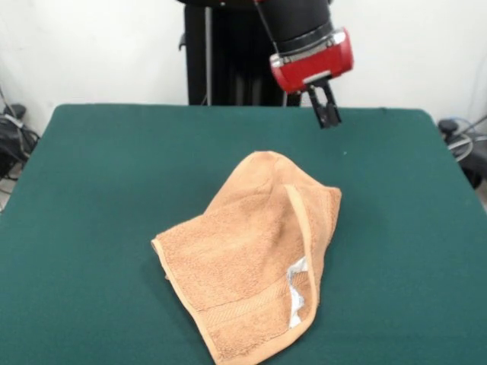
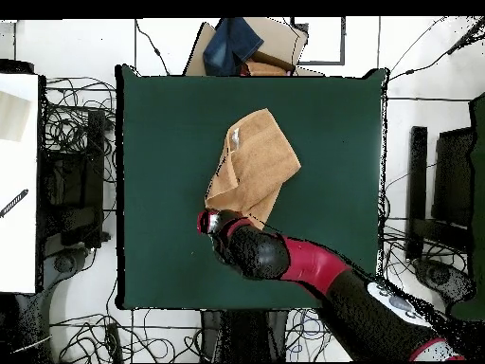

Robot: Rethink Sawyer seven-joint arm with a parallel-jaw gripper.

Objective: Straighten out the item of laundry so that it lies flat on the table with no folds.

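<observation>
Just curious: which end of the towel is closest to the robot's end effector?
The rounded folded end, opposite the white label, lies nearest the end effector.

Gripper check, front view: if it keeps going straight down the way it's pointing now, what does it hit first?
Probably the towel's far edge or the bare green table beside it. The gripper hangs just beyond the towel; overhead it sits over the towel's corner, so depth is unclear.

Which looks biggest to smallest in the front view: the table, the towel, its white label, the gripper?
1. Green table, by far.
2. Orange-tan towel.
3. Gripper and white label: both small and alike in apparent size. The label lies nearer the camera, so ranking them is unsure.
</observation>
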